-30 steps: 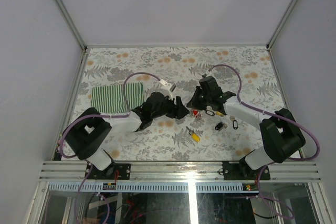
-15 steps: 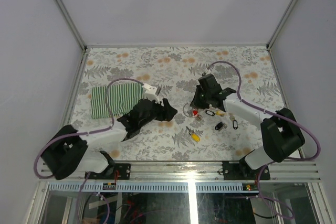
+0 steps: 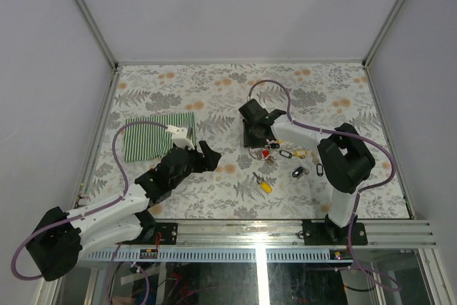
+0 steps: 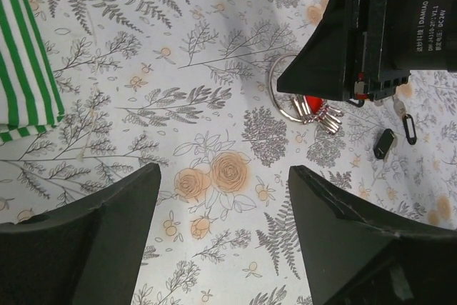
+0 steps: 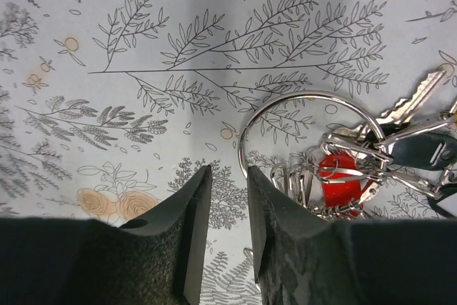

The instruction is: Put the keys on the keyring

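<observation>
The keyring [image 5: 307,94] is a thin silver loop lying on the floral table, with a red-headed key [image 5: 339,176] and several silver keys [image 5: 414,98] bunched on its right side. In the top view the ring [image 3: 258,149] lies just below my right gripper [image 3: 251,133]. In the right wrist view the right gripper [image 5: 228,171] has a narrow gap and holds nothing; the ring's left edge is just beyond its right fingertip. My left gripper [image 4: 225,171] is wide open and empty, well to the left of the ring [image 4: 280,94]. A yellow-headed key [image 3: 264,186] lies loose.
A green-striped cloth [image 3: 153,135] lies at the left and shows in the left wrist view [image 4: 21,55]. A black tag [image 3: 298,172] and a small black oval loop [image 3: 319,169] lie right of the yellow-headed key. The table [image 3: 214,83] is walled by a white enclosure.
My left arm has drawn back to the near left, away from the keys. My right gripper has swung left and now sits over the ring's left side.
</observation>
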